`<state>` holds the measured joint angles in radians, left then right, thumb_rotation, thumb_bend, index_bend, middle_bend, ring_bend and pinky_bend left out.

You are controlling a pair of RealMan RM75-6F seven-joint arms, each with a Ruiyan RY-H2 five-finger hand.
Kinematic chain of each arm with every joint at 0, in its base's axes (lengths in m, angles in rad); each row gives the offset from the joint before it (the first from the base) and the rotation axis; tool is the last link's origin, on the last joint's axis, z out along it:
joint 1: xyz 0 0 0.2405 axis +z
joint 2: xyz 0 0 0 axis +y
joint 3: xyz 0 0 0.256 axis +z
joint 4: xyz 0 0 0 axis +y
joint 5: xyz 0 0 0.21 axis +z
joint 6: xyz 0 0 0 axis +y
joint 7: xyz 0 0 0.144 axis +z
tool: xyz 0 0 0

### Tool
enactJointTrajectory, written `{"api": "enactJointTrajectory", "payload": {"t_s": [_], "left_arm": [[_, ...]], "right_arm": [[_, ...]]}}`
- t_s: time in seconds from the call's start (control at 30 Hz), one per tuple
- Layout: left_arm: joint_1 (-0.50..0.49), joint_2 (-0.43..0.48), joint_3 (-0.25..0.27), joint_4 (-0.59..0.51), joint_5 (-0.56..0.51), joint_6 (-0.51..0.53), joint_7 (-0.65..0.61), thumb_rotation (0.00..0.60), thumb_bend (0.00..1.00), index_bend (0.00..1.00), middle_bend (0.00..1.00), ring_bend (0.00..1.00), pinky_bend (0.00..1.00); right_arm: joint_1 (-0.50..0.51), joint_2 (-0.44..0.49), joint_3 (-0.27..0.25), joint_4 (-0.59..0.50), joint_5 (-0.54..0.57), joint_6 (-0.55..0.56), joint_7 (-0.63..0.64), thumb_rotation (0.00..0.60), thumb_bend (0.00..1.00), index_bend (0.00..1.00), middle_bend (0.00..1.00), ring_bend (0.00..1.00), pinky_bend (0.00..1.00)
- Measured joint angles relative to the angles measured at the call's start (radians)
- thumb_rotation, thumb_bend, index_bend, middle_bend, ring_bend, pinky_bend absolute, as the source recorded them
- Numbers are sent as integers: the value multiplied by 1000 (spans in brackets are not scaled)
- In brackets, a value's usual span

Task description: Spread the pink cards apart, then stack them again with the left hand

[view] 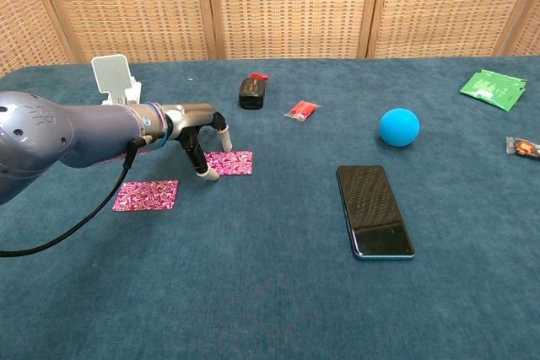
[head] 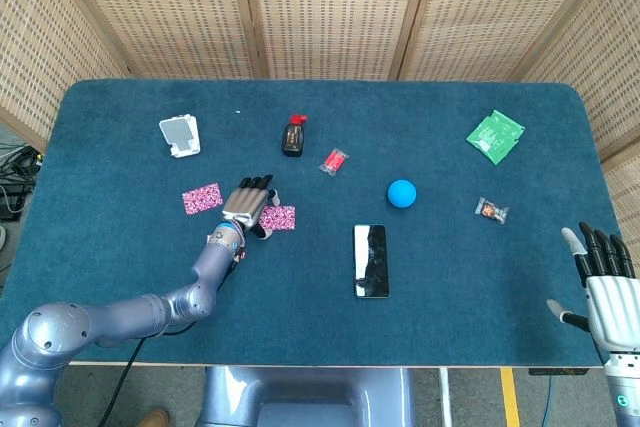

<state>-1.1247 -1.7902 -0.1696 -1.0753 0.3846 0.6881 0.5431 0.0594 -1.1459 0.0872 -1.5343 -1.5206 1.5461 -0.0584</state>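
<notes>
Pink cards: three; one (view: 229, 163) under left hand (view: 201, 136) fingertips, one (view: 147, 195) apart, third mostly arm-hidden.
Right hand (head: 603, 277): spread, empty, cut off.

Lighting: bright, even, diffuse in both views; source not visible. Shadows soft and short. Small dark shadow under the left hand (view: 201, 137) fingers on the table (view: 270, 292) cloth. Blue ball (view: 399, 126) carries a faint highlight on top and a soft shadow at its base. Phone (head: 370, 260) screen shows pale reflections in the head view; darker, duller in the chest view. Both views sharp, no motion blur. Head view: table edges bow slightly, mild wide-angle distortion. Woven panels (head: 330, 7) crisp.
</notes>
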Motion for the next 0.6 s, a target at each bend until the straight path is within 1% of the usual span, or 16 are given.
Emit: {"api": "enactJointTrajectory", "payload": {"t_s": [0.37, 0.6], "left_arm": [[7, 5, -14, -18, 18, 26, -8, 600, 307, 725, 0, 0, 0], [18, 30, -24, -45, 34, 44, -15, 600, 306, 723, 0, 0, 0]], "right_arm": [[-2, 2, -2, -4, -5, 6, 2, 600, 0, 0, 0, 0, 0], [-3, 4, -4, -9, -9, 8, 1, 600, 0, 0, 0, 0, 0]]}}
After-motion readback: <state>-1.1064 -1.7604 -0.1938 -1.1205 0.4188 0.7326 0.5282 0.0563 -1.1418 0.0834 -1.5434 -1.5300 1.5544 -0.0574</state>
